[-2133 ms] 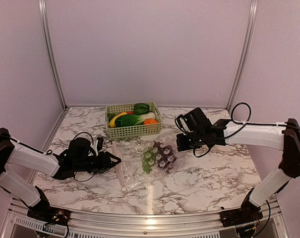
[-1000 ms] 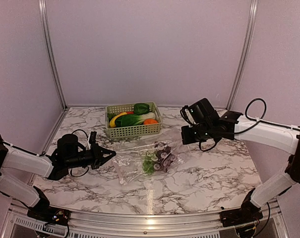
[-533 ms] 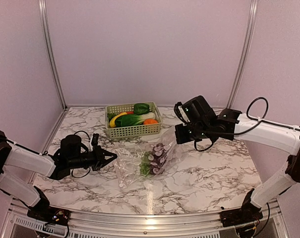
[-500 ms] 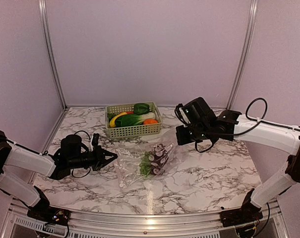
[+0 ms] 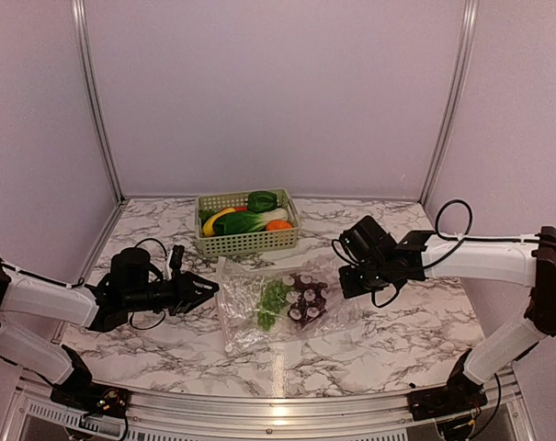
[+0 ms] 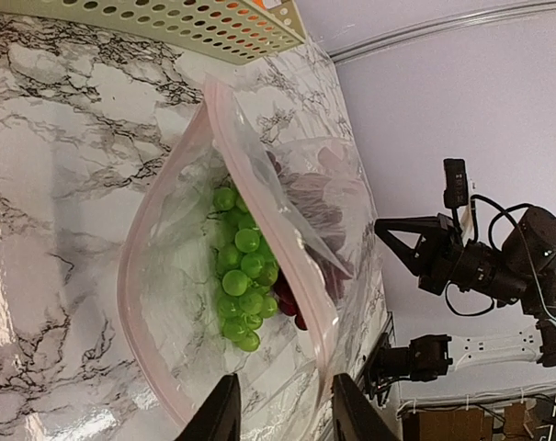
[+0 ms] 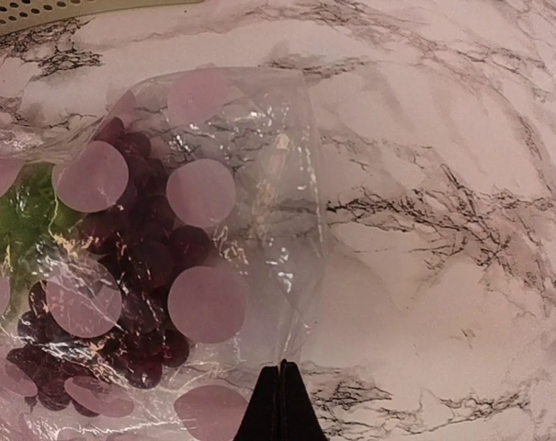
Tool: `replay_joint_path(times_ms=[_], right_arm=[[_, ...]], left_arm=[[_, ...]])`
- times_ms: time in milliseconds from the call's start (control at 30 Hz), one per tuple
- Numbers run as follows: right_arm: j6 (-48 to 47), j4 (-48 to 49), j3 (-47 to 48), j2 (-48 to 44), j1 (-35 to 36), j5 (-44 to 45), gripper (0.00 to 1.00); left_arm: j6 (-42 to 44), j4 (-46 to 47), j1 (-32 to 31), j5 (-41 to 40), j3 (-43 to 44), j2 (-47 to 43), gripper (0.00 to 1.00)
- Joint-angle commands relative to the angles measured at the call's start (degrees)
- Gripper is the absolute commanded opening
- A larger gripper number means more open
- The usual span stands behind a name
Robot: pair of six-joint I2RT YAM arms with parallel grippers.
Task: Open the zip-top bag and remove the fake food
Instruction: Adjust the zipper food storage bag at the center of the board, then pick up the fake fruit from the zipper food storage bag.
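Clear crinkly plastic zip-top bag [image 5: 243,317] lies mid-frame on the marble table [image 5: 397,340], mouth gaping left. Left gripper [image 6: 282,418] jaws spread at the rim, gripping nothing; right gripper [image 7: 279,400] pressed together on the bag's right-end film, I think. Green grape bunch [image 6: 241,280], purple grape bunch [image 7: 140,276] inside. Risk: film slips, rim collapses as I reach in. Pale green lattice basket [image 5: 245,243] beyond, upper centre.

White arm links [image 5: 39,299], black joints [image 5: 130,271], looping black cables [image 5: 448,201]
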Motion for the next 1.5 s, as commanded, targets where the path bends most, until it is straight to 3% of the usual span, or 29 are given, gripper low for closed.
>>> replay_joint_path(times_ms=[0,267,500,867,1067,1167,1467], right_arm=[[0.8,2.2,-0.3,0.8,-0.7,-0.1,0.0],[0.4,3.0,-0.2,1.6,-0.8,-0.6,0.0],[0.1,3.3,-0.6,1.1,-1.0,-0.7,0.0],[0.5,3.6,-1.3,-0.4,-1.1,-0.9,0.0],[0.6,3.2,-0.8,-2.7,-1.1,-0.7,0.0],[0.4,2.9,0.0,-3.8,-0.9,-0.9,0.06],[1.2,0.2,7.0,-2.6,4.7,4.5,0.35]], left_arm=[[3.6,-9.2,0.2,-5.8,0.0,-5.7,0.38],[4.7,-20.4,1.1,-15.0,0.3,-11.5,0.26],[6.3,-17.9,0.2,-10.9,5.5,-0.6,0.2],[6.8,-15.0,-5.8,-9.0,16.5,13.7,0.2],[3.7,-8.4,-7.0,-6.5,18.5,20.9,0.23],[3.7,-7.7,-8.1,-6.2,20.2,23.2,0.26],[4.6,-7.8,-10.1,-6.5,22.7,26.7,0.37]])
